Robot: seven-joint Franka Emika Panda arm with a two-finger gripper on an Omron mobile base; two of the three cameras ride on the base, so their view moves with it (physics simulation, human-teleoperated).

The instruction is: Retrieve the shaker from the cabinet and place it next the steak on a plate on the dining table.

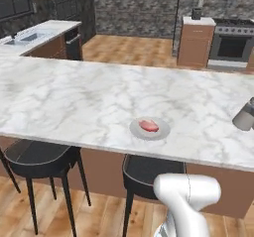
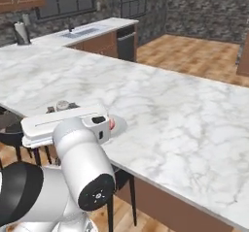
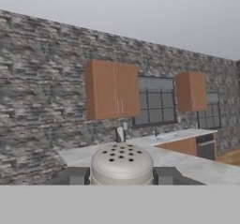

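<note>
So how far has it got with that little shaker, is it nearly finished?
The fetching looks done: the shaker is already out of the cupboard and clamped in the claw, as the hand view shows. Right now the arm is at the dining table, where the steak lies on its plate. What is left is setting the shaker down beside the plate and letting go.

Light is even and flat, with no clear source and only faint shadows under the stools (image 1: 42,159). No glare. Textures are coarse and pixelated; beyond the jaws the stone wall (image 3: 42,87) looks soft.
</note>
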